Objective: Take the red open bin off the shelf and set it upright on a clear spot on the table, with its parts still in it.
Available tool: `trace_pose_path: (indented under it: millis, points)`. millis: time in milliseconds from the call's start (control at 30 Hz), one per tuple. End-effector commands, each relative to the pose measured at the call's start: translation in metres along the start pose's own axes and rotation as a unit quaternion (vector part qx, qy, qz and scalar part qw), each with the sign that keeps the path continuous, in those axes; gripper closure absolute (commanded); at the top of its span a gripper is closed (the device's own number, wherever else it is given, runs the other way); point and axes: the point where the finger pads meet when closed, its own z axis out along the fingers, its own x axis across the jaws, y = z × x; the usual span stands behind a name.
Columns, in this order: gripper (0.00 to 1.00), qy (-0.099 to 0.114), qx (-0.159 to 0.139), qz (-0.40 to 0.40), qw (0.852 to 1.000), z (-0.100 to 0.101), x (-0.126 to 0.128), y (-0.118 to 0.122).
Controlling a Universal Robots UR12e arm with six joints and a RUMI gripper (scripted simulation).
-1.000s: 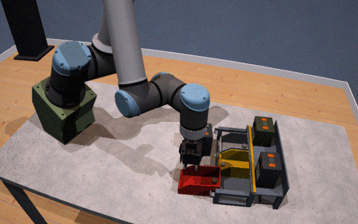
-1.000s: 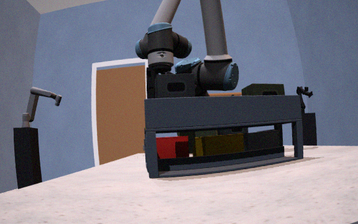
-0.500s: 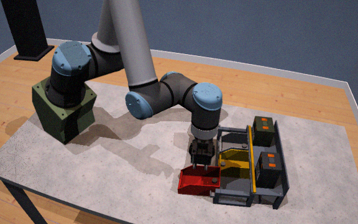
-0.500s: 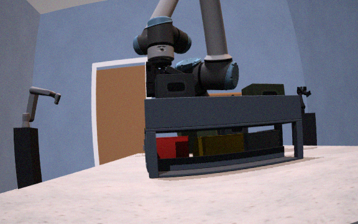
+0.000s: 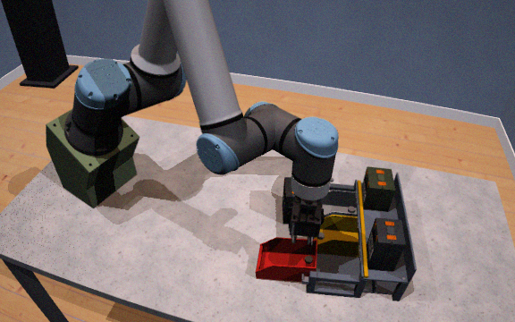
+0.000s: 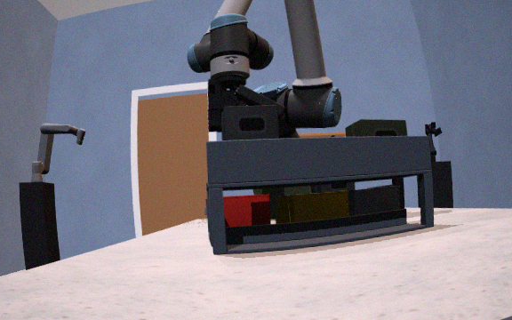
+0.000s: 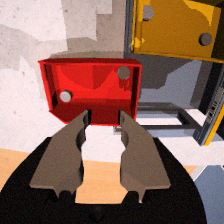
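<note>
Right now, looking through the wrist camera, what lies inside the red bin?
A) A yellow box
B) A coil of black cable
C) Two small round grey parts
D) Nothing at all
C: the wrist view shows two small round grey parts resting inside the red bin, one near its left wall and one near its right wall, with the gripper poised just in front of the bin's near wall.
</note>
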Motion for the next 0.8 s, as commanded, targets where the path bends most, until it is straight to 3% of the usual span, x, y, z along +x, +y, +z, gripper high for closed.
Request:
trace_pose_path:
  millis: [0, 100, 267, 767]
  points:
    - [0.8, 0.0, 0.0, 0.0, 1.0, -0.001, 0.002, 0.0]
    - [0.8, 0.0, 0.0, 0.0, 1.0, -0.001, 0.002, 0.0]
    - [0.8, 0.0, 0.0, 0.0, 1.0, -0.015, 0.055, 0.004]
    - [0.8, 0.0, 0.0, 0.0, 1.0, -0.016, 0.059, 0.005]
